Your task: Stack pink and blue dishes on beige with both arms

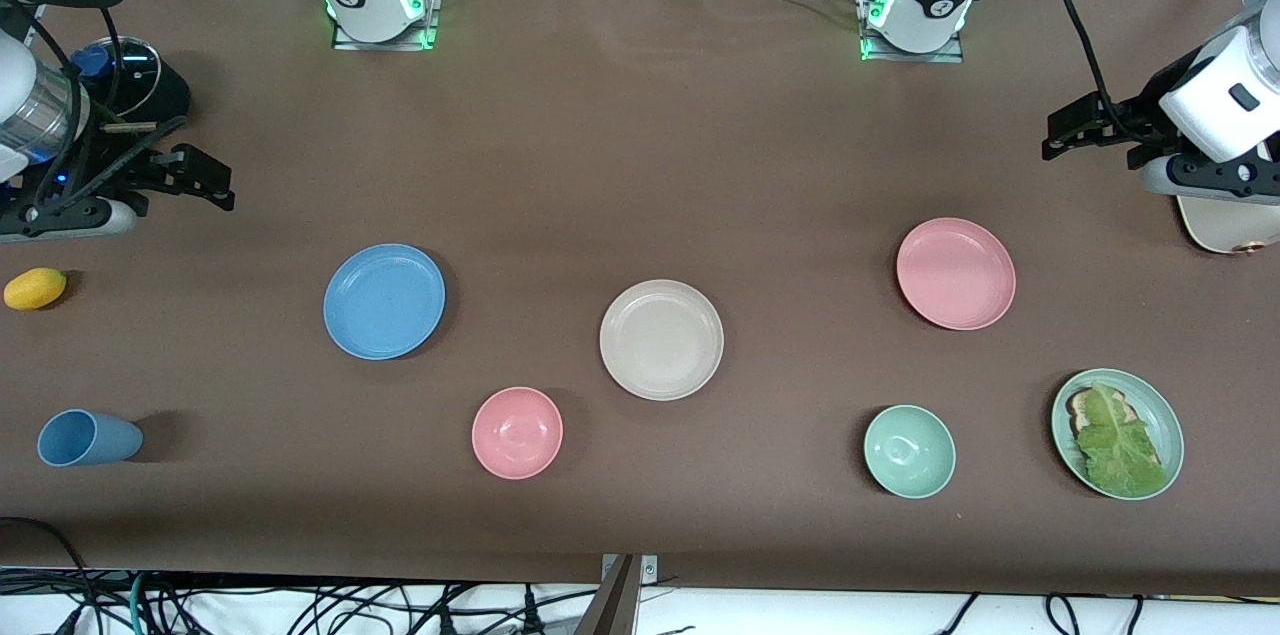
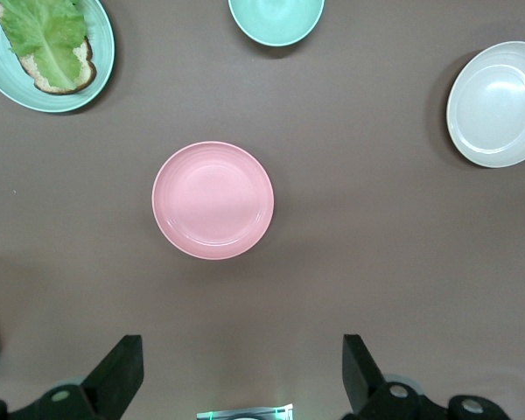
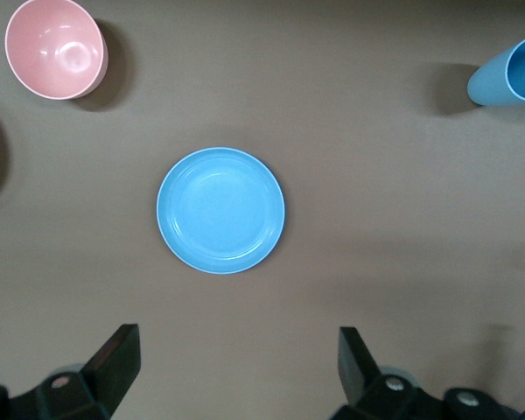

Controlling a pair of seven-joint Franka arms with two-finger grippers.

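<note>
The beige plate [image 1: 661,339] lies in the middle of the table, also seen at the edge of the left wrist view [image 2: 497,103]. Toward the right arm's end lies the blue plate [image 1: 384,300] [image 3: 220,210]. Toward the left arm's end is the pink plate [image 1: 955,273] [image 2: 213,199]. All three plates are bare and apart from each other. My left gripper [image 1: 1085,130] [image 2: 243,350] hangs open and holds nothing, high above the table at its own end. The right gripper [image 1: 195,170] [image 3: 239,341] hangs open and unladen at the other end.
A pink bowl [image 1: 517,432] and a green bowl [image 1: 909,451] sit nearer the front camera than the plates. A green plate with lettuce on bread [image 1: 1117,433] is near the left arm's end. A blue cup [image 1: 88,438] on its side and a yellow fruit [image 1: 35,288] lie at the right arm's end.
</note>
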